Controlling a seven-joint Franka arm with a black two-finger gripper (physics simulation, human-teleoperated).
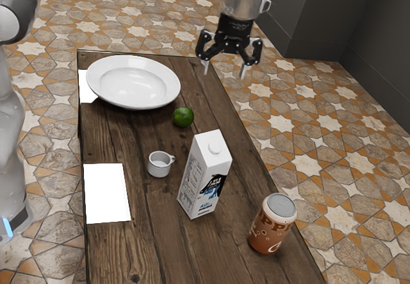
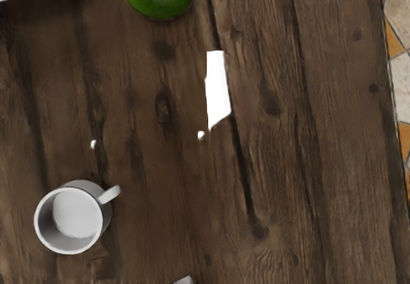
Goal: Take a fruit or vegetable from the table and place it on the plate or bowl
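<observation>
Over table (image 1: 154, 233), end effector (image 1: 224, 70) spread wide, empty; lime (image 1: 184, 116) just beside plate (image 1: 133, 82)

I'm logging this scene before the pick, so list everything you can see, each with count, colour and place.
plate: 1, white, empty, table's far end
lime: 1, green, beside the plate, apart from it
cup: 1, white-grey, mid-table
milk carton: 1, white with dark print, upright, next to the cup
can: 1, orange-brown with a silver top, upright, near corner at the exterior view's right
glare patches: 2, white, along the table's left edge in the exterior view
table: 1, dark wood
gripper: 1, black, open, empty, above the table's far edge
</observation>
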